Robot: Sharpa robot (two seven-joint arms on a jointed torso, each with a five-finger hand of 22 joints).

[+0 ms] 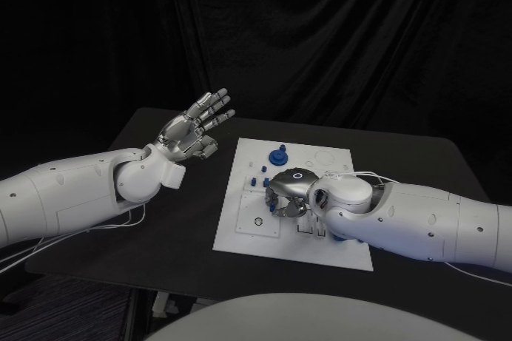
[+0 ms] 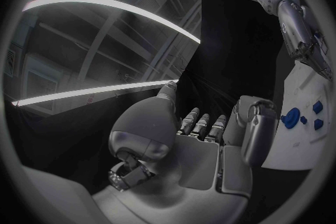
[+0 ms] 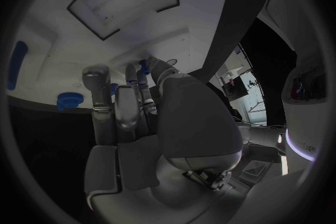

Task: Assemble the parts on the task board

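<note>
**Right hand down on the board, left hand waiting**

The white rectangular task board (image 1: 243, 230) lies in the middle of the black table (image 1: 427, 160). On it stand small blue parts: a round blue knob-like part (image 1: 278, 155) near the far edge, and a few small blue pegs (image 1: 260, 181) just beside the left rim of the board's middle.

The silver right hand (image 1: 288, 197) is lowered onto the middle of the board, fingers pointing down. In the right wrist view a small blue part (image 3: 143, 69) sits among its fingertips (image 3: 96, 75), over the white plate, so it looks as though the hand pinches that part; the contact itself is too small to confirm, and I cannot say for sure whether it grips or only touches.

The silver left hand (image 1: 196, 126) hovers above the table, off the board's far left corner, fingers spread and holding nothing.

The step in hand appears to be seating a part into its place. To do it well, I would keep the part upright, line it up over its hole before pressing, and push straight down without dragging the neighbouring pegs.

The right hand and forearm cover the board's centre and near right side, so the target hole and any parts beneath are hidden.
</note>
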